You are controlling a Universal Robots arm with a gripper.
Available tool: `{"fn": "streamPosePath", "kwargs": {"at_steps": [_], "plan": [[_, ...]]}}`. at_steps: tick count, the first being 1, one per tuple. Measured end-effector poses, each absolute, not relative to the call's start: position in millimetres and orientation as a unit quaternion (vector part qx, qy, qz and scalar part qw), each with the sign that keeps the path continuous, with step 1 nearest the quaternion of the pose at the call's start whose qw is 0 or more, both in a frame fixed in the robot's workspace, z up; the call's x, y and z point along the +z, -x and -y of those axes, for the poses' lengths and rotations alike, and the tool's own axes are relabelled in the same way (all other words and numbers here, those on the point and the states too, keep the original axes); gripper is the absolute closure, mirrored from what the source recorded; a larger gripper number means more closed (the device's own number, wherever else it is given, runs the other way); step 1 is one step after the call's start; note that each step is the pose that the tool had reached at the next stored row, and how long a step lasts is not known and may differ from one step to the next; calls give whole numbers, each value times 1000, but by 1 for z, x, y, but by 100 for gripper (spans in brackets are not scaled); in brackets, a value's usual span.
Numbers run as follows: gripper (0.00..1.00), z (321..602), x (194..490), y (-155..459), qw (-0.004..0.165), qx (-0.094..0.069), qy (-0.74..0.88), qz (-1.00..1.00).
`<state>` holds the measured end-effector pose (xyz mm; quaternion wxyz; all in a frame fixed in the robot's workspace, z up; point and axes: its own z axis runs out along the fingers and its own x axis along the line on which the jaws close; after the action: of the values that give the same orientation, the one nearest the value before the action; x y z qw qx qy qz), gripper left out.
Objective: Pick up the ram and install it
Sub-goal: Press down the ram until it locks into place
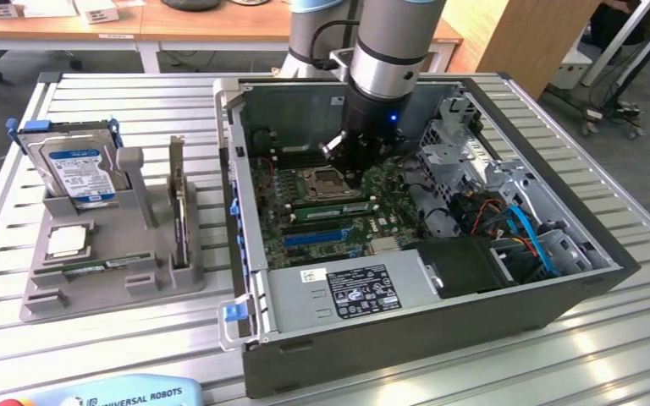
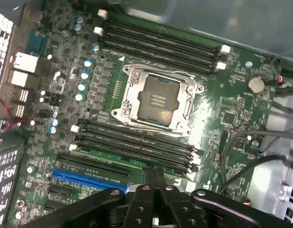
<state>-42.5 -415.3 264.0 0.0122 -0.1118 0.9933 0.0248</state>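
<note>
On the slatted table (image 1: 99, 338), fingers (image 2: 155, 183) together (holding nothing, seemingly) above the motherboard (image 2: 217, 118).

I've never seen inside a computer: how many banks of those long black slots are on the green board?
2. One bank lies on one side of the square metal socket. The other bank lies on its opposite side, nearest the gripper. Hidden parts of the board could hold more.

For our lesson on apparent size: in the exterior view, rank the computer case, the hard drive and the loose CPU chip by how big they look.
1. Computer case
2. Hard drive
3. CPU chip
</note>
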Motion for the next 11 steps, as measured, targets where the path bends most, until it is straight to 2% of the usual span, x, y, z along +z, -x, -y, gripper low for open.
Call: {"fn": "streamPosePath", "kwargs": {"at_steps": [11], "plan": [[90,415,264,43,15,24,19,-999]]}}
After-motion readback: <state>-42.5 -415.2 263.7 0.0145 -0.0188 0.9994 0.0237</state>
